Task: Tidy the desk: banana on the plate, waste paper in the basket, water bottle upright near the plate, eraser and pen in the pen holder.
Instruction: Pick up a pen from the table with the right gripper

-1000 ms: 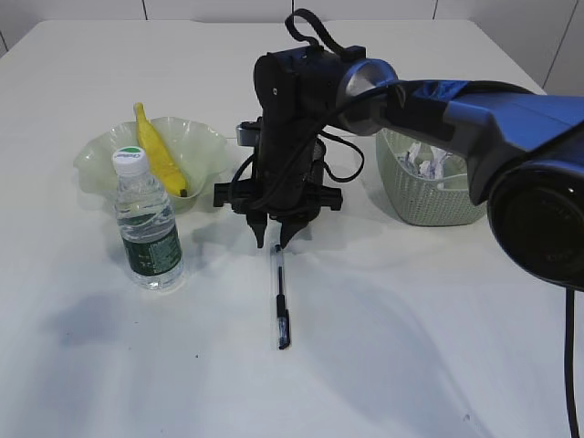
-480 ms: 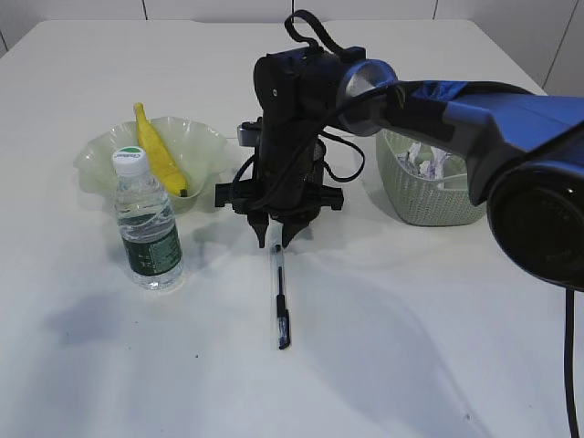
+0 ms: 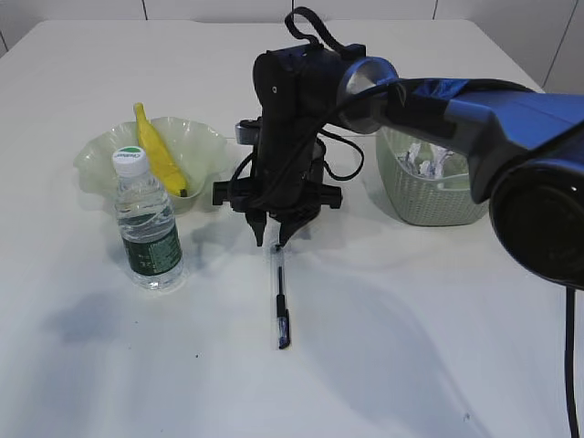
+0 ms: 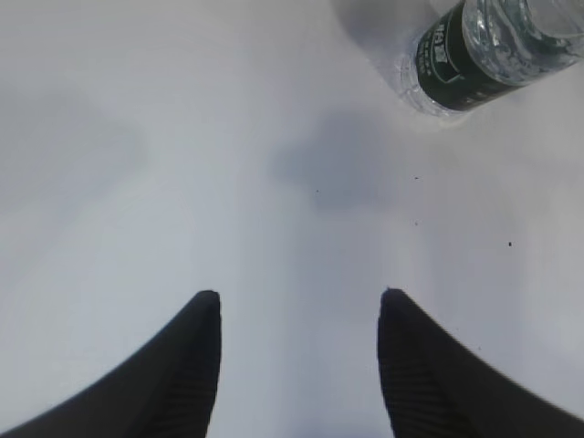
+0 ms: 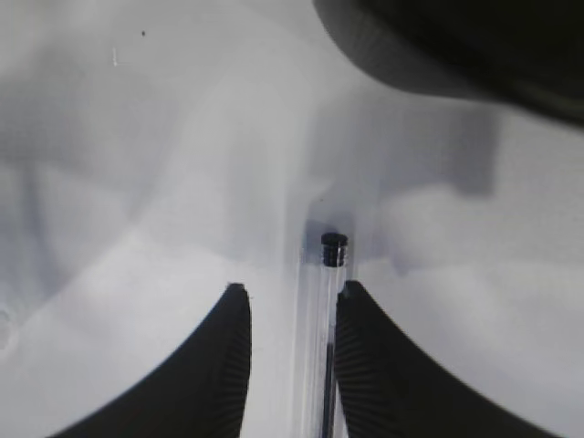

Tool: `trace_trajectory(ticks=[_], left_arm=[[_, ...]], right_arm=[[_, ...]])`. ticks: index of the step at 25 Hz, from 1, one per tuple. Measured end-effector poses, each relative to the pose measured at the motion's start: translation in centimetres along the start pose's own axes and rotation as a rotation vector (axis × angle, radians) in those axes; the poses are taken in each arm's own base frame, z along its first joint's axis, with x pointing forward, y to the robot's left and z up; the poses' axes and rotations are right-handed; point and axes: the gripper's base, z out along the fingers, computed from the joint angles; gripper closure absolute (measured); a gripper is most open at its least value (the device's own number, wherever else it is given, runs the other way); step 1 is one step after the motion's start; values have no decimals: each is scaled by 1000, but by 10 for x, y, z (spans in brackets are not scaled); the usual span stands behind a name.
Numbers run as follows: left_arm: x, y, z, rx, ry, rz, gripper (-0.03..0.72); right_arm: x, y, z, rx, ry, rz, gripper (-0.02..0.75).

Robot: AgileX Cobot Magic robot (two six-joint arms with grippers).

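The pen (image 3: pixel 280 306) lies flat on the white counter (image 3: pixel 411 347), its capped tip toward the camera and its rear end below the fingers of the right end effector (image 3: pixel 271 239), which points straight down over it. In the right wrist view the clear barrel runs up between the two pads, nearer the right one, but the jaws hover above the pen without clamping it. The risk as I judge it: a thin round barrel caught near one end could roll away from the closing pad, or hang tip-down and swing if lifted. The left end effector (image 4: pixel 299 365) stands released and empty above bare counter near the upright water bottle (image 3: pixel 146 224). Only the exterior view shows the banana (image 3: pixel 161 160) already on the plate (image 3: pixel 96 155) and paper in the basket (image 3: pixel 429 187); the dark pen holder shows in part at the top right of the right wrist view, and no eraser appears in any view
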Motion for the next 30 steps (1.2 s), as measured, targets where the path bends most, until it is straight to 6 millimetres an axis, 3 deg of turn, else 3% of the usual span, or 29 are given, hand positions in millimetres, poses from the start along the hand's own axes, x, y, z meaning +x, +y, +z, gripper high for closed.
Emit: trace_trajectory(ticks=[11,17,25,30], left_arm=[[-1,0,0,1,-11,0,312],[-1,0,0,1,-11,0,316],[0,0,0,-1,-2,1,320],[0,0,0,-3,0,2,325]], right_arm=[[1,6,-76,-72,-121,-26,496],[11,12,-93,-93,-126,-60,496],[57,-9,-102,15,-33,-145,496],[81,-9,-110,-3,12,-154,494]])
